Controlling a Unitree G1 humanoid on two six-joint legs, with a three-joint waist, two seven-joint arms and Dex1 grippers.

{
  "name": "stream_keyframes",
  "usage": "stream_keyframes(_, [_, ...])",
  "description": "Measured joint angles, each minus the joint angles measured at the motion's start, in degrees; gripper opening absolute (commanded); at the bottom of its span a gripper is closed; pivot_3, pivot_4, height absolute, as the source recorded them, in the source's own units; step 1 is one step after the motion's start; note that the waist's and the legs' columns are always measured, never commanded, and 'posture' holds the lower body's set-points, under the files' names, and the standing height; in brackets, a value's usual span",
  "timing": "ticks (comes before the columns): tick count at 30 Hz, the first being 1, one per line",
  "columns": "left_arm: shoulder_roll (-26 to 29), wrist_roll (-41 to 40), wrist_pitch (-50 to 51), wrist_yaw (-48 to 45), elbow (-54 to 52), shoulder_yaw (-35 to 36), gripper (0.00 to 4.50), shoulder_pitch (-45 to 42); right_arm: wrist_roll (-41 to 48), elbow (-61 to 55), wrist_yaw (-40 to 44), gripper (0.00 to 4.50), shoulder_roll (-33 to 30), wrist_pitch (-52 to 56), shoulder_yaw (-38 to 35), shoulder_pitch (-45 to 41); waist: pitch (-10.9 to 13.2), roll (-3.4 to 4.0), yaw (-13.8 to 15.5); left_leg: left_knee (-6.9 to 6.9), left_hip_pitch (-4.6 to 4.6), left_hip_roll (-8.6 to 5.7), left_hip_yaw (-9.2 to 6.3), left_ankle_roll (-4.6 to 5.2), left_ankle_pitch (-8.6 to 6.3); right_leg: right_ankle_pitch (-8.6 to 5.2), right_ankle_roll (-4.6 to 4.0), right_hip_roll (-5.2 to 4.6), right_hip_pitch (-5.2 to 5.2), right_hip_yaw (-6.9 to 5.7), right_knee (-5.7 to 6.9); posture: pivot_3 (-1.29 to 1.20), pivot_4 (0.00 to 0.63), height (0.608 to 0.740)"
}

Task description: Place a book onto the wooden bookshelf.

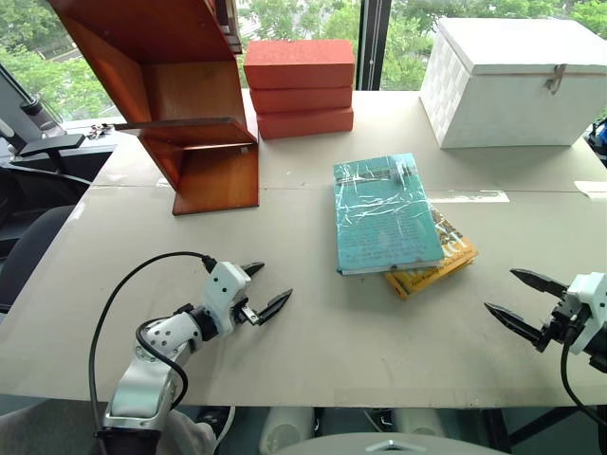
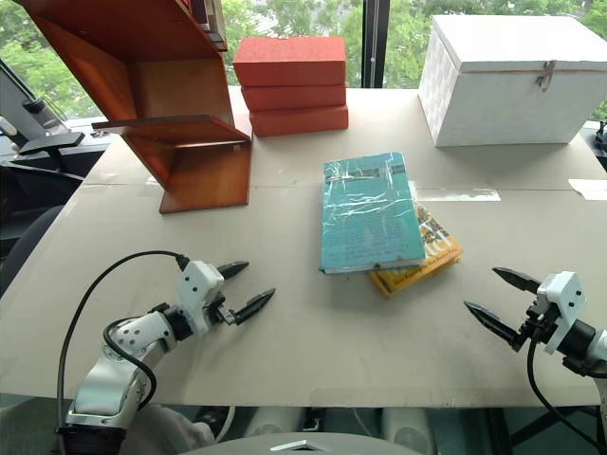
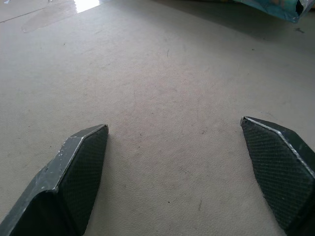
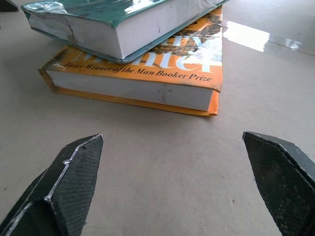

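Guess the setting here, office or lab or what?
Probably an office or study-like room set up for testing: a big table by windows looking onto trees, two stacked books, a wooden bookshelf, and an office chair at the side.

Left tool (image 1: 261, 289) low, fingers spread, right tool (image 1: 520, 300) low, fingers spread, both empty
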Motion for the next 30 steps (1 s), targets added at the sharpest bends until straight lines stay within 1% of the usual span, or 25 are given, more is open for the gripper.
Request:
stream_keyframes(11, [-0.8,-0.3,0.1,-0.2,0.2,0.2,4.42,-0.5,-0.5,2.7,2.0,4.5,-0.3,-0.2,0.1,-2.2,0.0,-0.03,0.0,0.0,-0.01,0.01,-0.01,0.0,0.0,0.0,0.0,0.03,-0.01,-0.01,0.0,0.0,0.15,0.74])
stream_keyframes(19, [-0.9,-4.0,0.3,-1.7,0.2,0.8,4.42,0.0,-1.0,2.8,2.1,4.5,0.0,-0.2,0.5,-2.5,0.1,-0.09,-0.1,0.0,-0.13,0.01,-0.02,0.0,0.0,0.01,-0.01,0.04,-0.15,-0.01,0.0,0.0,0.15,0.74])
stream_keyframes(22, [-0.9,-4.9,0.7,-2.2,0.1,0.8,4.42,-0.8,-0.7,1.8,2.2,4.5,0.0,0.1,0.5,-1.9,0.1,-0.1,-0.1,0.0,-0.16,0.01,-0.02,0.0,0.0,0.04,-0.06,0.04,-0.16,-0.02,0.0,0.0,0.15,0.74])
stream_keyframes(24, [-1.0,-6.9,2.1,-2.3,-0.6,0.8,4.42,-1.8,0.1,0.9,2.1,4.5,0.0,0.2,0.1,-1.3,0.1,-0.14,-0.1,0.0,-0.16,0.0,-0.01,0.0,0.0,0.04,-0.06,0.05,-0.16,-0.01,0.0,0.0,0.15,0.74])
stream_keyframes(27, [-2.0,-10.7,7.4,-2.0,-1.1,0.7,4.42,-6.1,1.7,-2.7,1.4,4.5,-0.1,1.7,-1.1,-0.3,0.1,-0.14,0.0,0.02,-0.18,0.0,-0.04,0.01,0.01,0.03,-0.03,0.07,-0.15,-0.03,0.02,0.0,0.15,0.74])
stream_keyframes(29, [-1.9,-13.9,14.1,-2.0,-1.2,0.2,4.42,-9.9,3.7,-6.3,0.5,4.5,-0.2,3.6,-2.6,0.5,0.1,-0.14,0.1,0.06,-0.18,0.0,-0.06,0.01,0.01,0.02,-0.01,0.11,-0.15,-0.04,0.05,0.0,0.15,0.74])
stream_keyframes(30, [-1.2,-16.4,20.9,-1.8,-1.2,-0.8,4.42,-12.9,5.6,-9.6,-0.2,4.5,-0.6,5.4,-3.8,1.1,0.1,-0.14,0.0,0.06,-0.17,0.0,-0.06,0.01,0.01,0.02,0.0,0.13,-0.14,-0.03,0.06,0.0,0.15,0.74])
